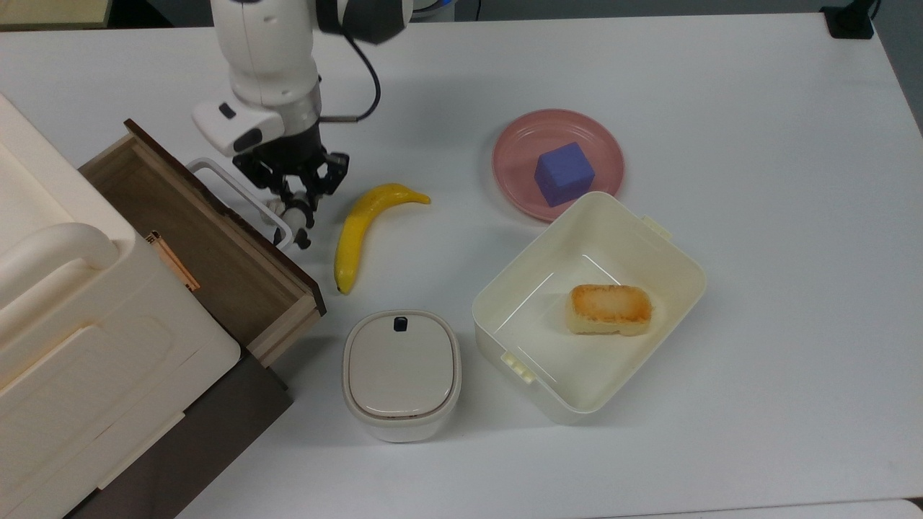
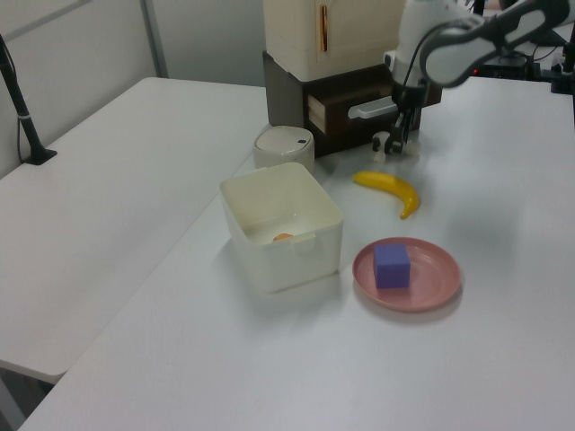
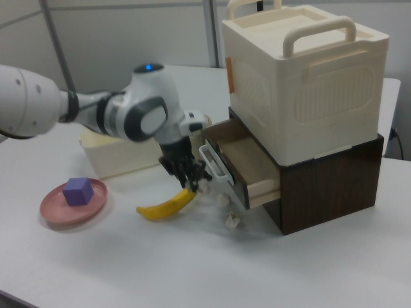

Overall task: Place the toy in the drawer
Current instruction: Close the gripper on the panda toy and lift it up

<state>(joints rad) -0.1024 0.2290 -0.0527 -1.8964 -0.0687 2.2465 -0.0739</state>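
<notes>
In the top view, the gripper (image 1: 294,204) hangs just past the drawer's white loop handle (image 1: 238,194), its jaws clenched on the toy (image 1: 292,218), a small black-and-white panda that shows below the fingertips, lifted off the white surface (image 1: 757,216). The drawer (image 1: 209,245) stands pulled out of the cream cabinet (image 1: 79,339), its brown wooden floor bare, and the toy sits just beyond the drawer's dark front panel, on the side toward the banana (image 1: 360,231). The banana lies close by the toy, farther from the drawer. A lidded cream container (image 1: 401,373) stands near the drawer's outer corner, and beyond it from the drawer is the cream tub (image 1: 670,288) holding a browned bread-like piece (image 1: 610,309). A pink plate (image 1: 519,151) carrying a purple-blue cube (image 1: 564,173) touches or nearly touches the tub's far rim. In the left view, the gripper (image 2: 395,144) points down in front of the drawer (image 2: 346,101), and the toy (image 2: 381,145) appears beside its tip, above the banana (image 2: 388,189); whether the toy clears the surface cannot be told from here. The plate (image 2: 440,278) with the cube (image 2: 392,266) lies well apart from the drawer, nearer the camera. In the right view, the gripper (image 3: 192,176) reaches down just beside the drawer's handle (image 3: 215,168), with a pale bit of the toy (image 3: 203,186) at its tip, held above the banana (image 3: 166,205). The drawer (image 3: 247,163) juts from under the cream cabinet (image 3: 302,77), and the plate (image 3: 61,208) and cube (image 3: 78,190) sit well away from it.
</notes>
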